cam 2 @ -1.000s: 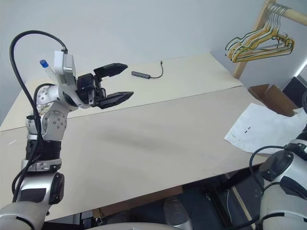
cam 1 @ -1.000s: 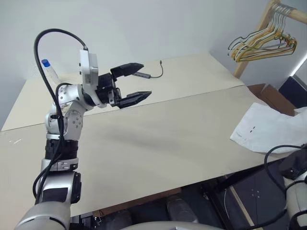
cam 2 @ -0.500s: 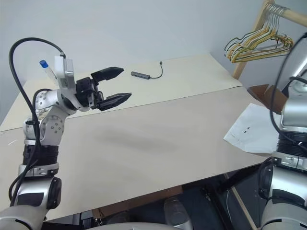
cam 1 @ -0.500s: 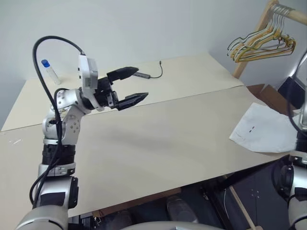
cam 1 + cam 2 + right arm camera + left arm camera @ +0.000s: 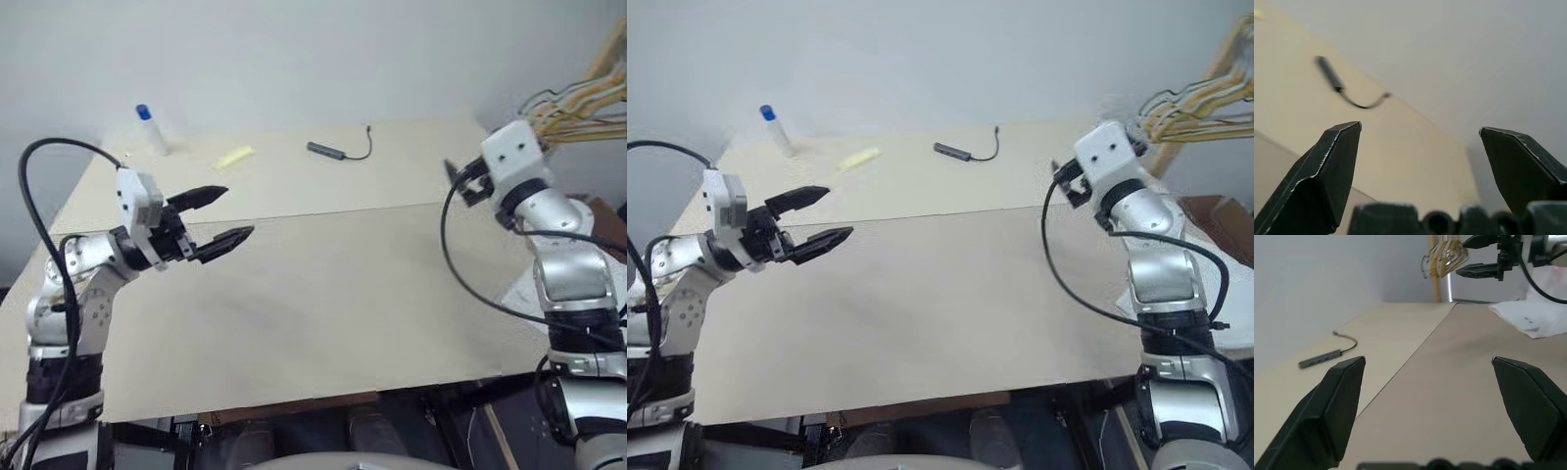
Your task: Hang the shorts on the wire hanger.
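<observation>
Shorts [image 5: 1535,316] are seen lying flat at the right edge of the worktop [image 5: 343,294], low beside the right arm. The right tool [image 5: 1469,255] is held above them, jaws spread and empty, aimed leftward across the worktop. The left tool [image 5: 235,212], likewise released, is kept near the left edge, well apart. The right arm is judged nearer.

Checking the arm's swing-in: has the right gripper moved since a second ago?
Yes. The right gripper, jaws open, has come up over the table's right side, near the bunch of yellowish hangers; earlier it was out of view.
</observation>
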